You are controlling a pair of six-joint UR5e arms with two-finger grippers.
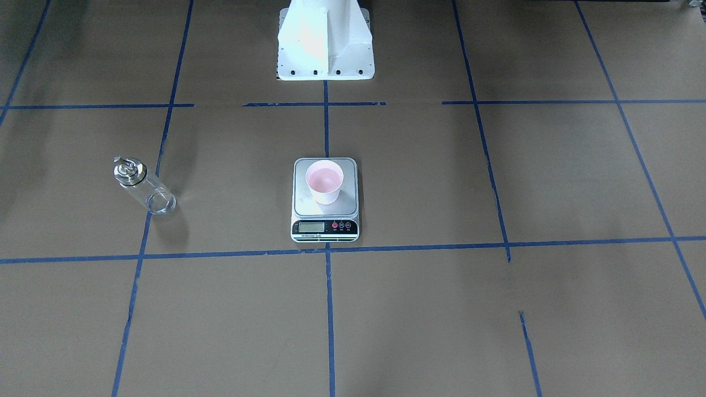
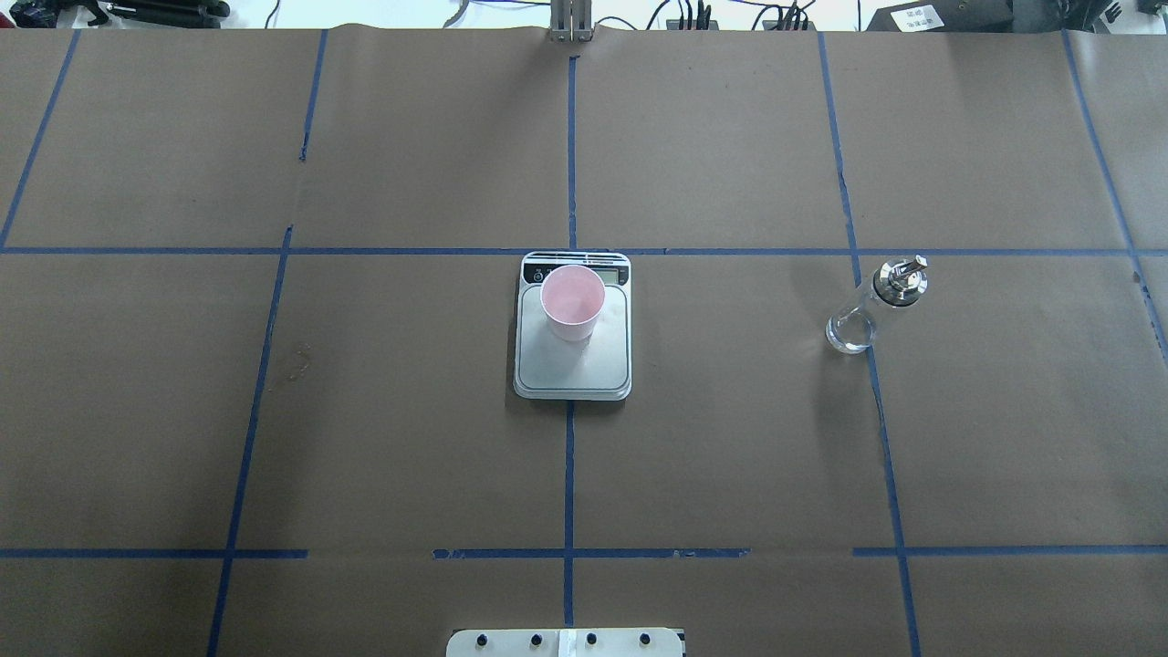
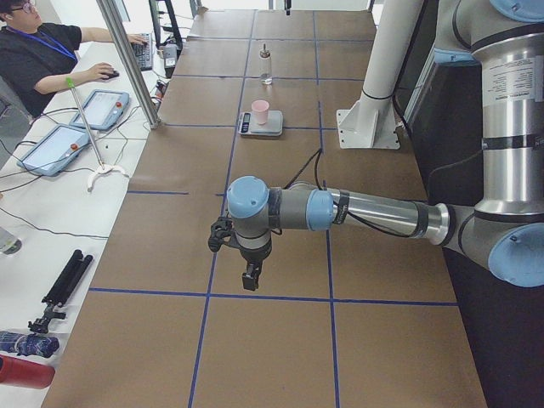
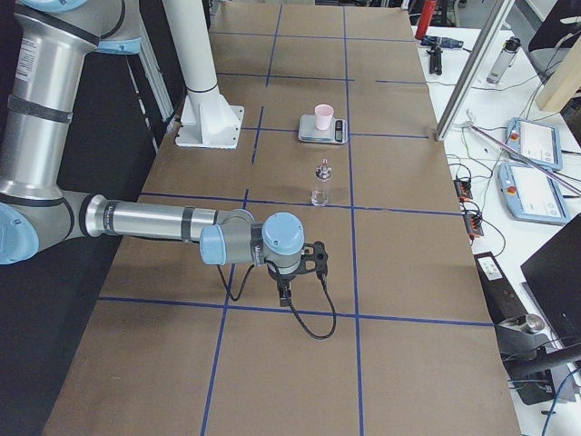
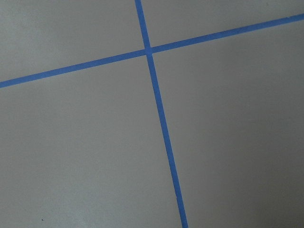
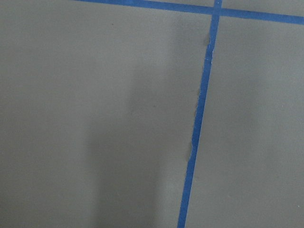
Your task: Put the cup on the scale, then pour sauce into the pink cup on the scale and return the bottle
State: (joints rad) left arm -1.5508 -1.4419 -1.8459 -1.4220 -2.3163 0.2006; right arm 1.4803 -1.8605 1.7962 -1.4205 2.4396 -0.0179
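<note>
The pale pink cup [image 1: 325, 181] stands upright on the silver platform of the scale [image 1: 309, 205] at the table's middle; it also shows in the overhead view [image 2: 572, 303] on the scale [image 2: 584, 374]. The clear glass bottle [image 2: 871, 306] with a silver spout cap stands upright on the table on my right side, apart from the scale [image 1: 140, 184]. My left gripper [image 3: 248, 276] hangs over bare table far from them, and so does my right gripper [image 4: 285, 292]. Each shows only in a side view, so I cannot tell whether it is open or shut. Both wrist views show only brown paper and blue tape.
The white robot pedestal [image 1: 325, 44] stands at the table's robot side. Blue tape lines grid the brown paper. A seated operator [image 3: 42, 51] and teach pendants [image 3: 102, 106] are on a side bench; more pendants [image 4: 536, 141] lie there too.
</note>
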